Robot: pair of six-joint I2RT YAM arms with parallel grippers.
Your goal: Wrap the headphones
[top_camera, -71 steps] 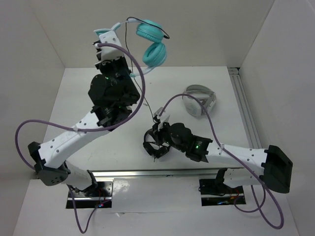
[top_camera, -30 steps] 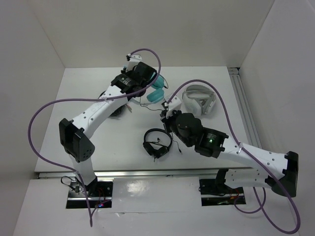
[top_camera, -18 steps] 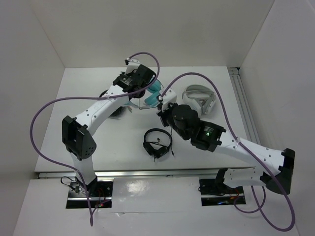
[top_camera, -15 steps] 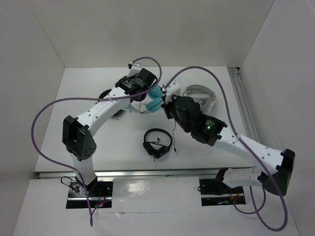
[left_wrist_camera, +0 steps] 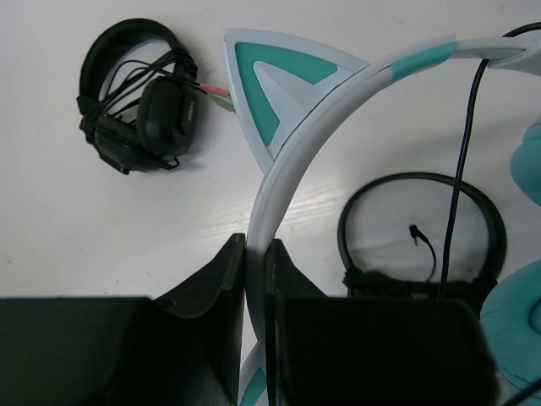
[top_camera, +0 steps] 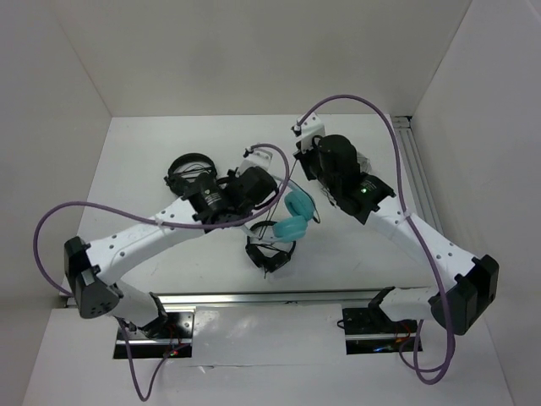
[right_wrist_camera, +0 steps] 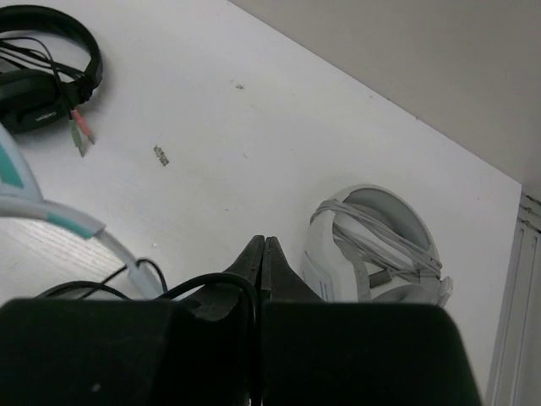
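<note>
The headphones (top_camera: 294, 216) hang with their teal ear cups over the middle of the table. My left gripper (left_wrist_camera: 256, 254) is shut on their pale mint headband (left_wrist_camera: 279, 169), just below a cat ear (left_wrist_camera: 270, 89). Their thin black cable (left_wrist_camera: 461, 169) drops past the headband on the right of the left wrist view. My right gripper (right_wrist_camera: 265, 247) is shut, and the cable (right_wrist_camera: 221, 286) arches over its left finger and runs into the seam between the jaws. A piece of the headband (right_wrist_camera: 80, 224) shows at the left of the right wrist view.
Small black headphones (top_camera: 270, 254) lie on the table under the teal cups. A second black pair (top_camera: 190, 169) lies at the back left. Grey-white headphones (right_wrist_camera: 380, 245) with a wound cord lie just beyond my right gripper. White walls enclose the table.
My left arm has carried the headphones from the back middle forward, over the small black pair. My right arm has swung back towards the grey-white headphones. Both grippers stayed shut.
</note>
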